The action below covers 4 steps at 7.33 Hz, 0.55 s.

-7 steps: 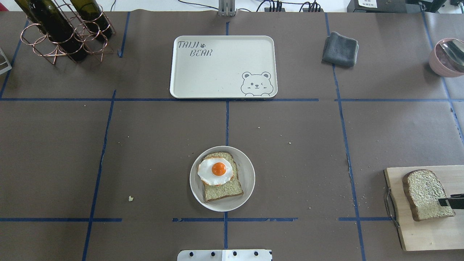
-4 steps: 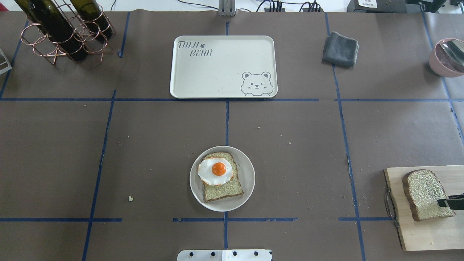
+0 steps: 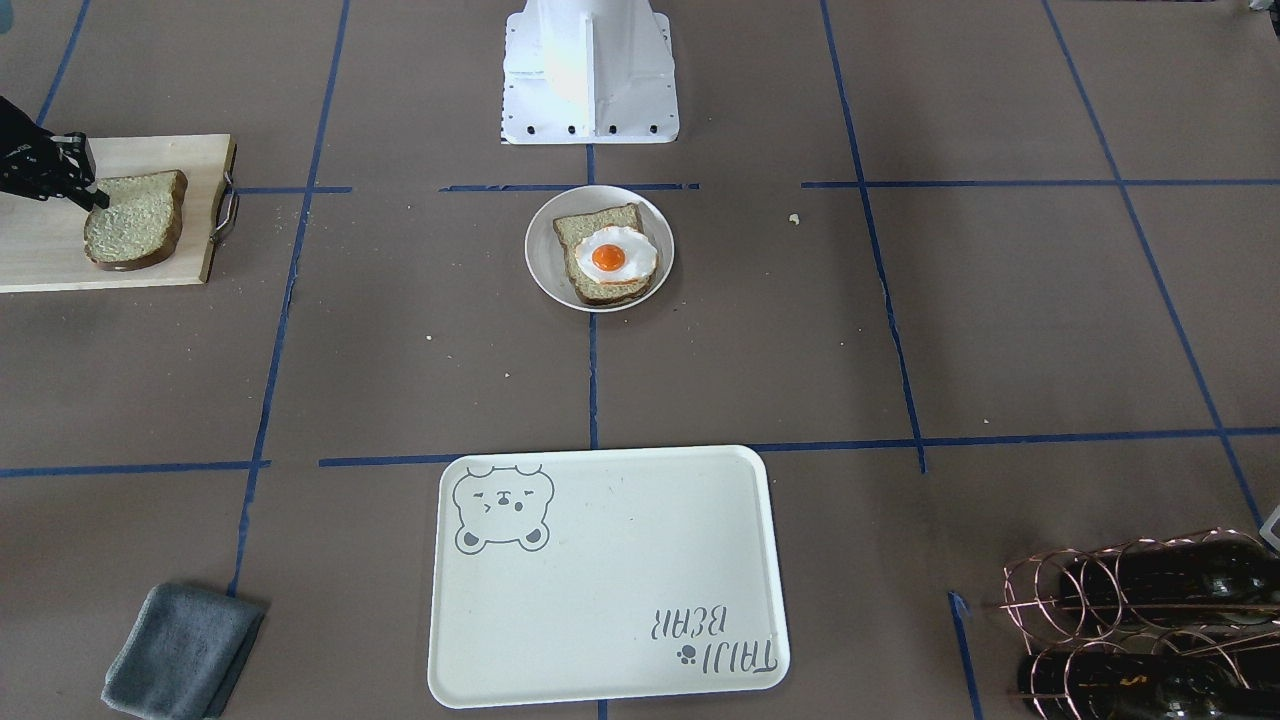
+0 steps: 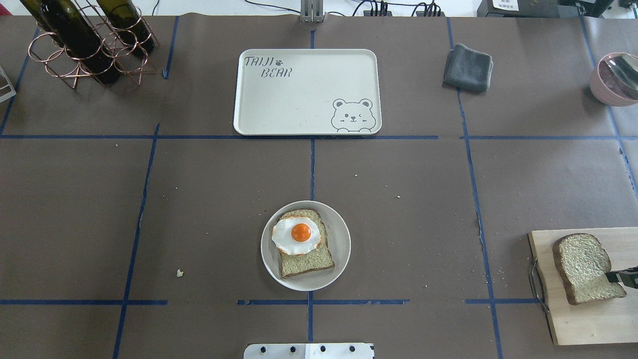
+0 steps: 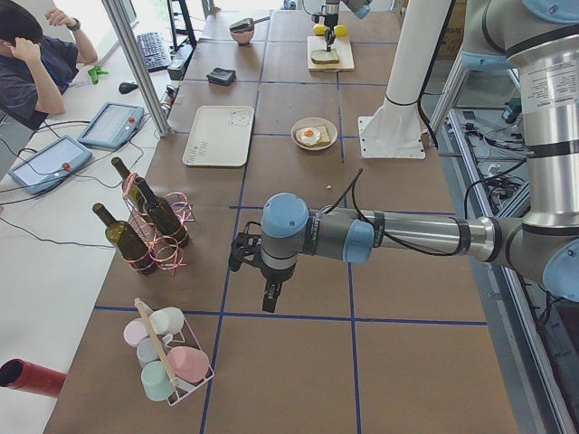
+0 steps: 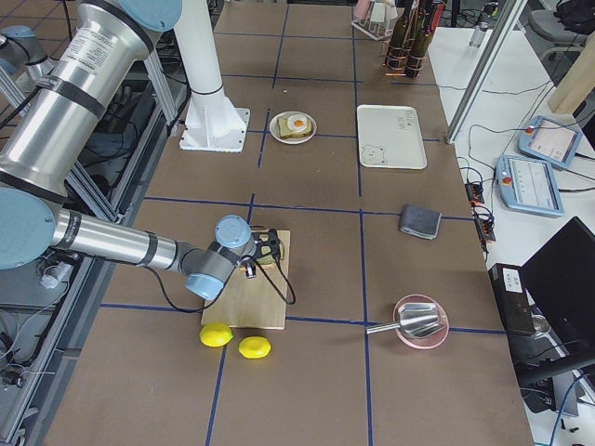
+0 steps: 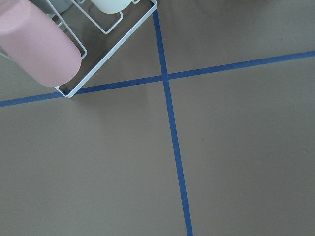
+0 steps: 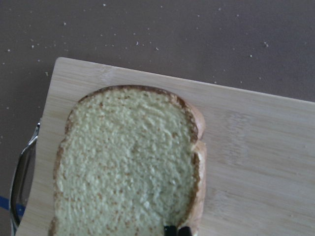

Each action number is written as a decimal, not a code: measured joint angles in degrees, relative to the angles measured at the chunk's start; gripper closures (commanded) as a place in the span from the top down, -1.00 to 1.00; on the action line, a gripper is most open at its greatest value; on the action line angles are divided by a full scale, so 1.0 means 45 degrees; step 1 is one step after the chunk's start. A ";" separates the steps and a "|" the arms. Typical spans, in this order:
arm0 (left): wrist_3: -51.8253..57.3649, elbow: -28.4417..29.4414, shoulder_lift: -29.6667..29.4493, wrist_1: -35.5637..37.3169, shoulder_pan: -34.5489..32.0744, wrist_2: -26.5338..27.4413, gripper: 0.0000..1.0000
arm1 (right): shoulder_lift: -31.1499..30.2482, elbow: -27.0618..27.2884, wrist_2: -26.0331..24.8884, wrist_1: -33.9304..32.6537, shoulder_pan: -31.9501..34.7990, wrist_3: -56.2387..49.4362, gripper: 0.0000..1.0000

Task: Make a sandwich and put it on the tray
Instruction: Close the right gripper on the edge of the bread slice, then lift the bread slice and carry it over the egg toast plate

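The left gripper (image 5: 269, 300) hangs off to the left (open or closed, I cannot tell), the egg (image 4: 296, 235) lies on bread (image 4: 308, 262) on the plate (image 4: 342, 249) in the middle, well apart from the tray (image 4: 299, 99), and the right gripper (image 4: 610, 275), tips pinched together, touches the other slice (image 4: 580, 267) on the board (image 4: 588, 324).

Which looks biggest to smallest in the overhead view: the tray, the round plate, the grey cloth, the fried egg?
1. the tray
2. the round plate
3. the grey cloth and the fried egg look about alike; the cloth lies farther from the camera, so I won't rank them.
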 measured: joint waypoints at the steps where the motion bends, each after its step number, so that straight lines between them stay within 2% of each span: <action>1: 0.0000 -0.0046 0.0006 0.0000 -0.0022 0.0005 1.00 | -0.0027 -0.0051 0.0061 0.0380 0.0022 -0.0053 -1.00; 4: 0.0000 -0.0230 0.0013 0.0000 -0.0050 0.0036 1.00 | -0.0080 -0.0383 0.0556 0.1818 0.0144 -0.0124 -1.00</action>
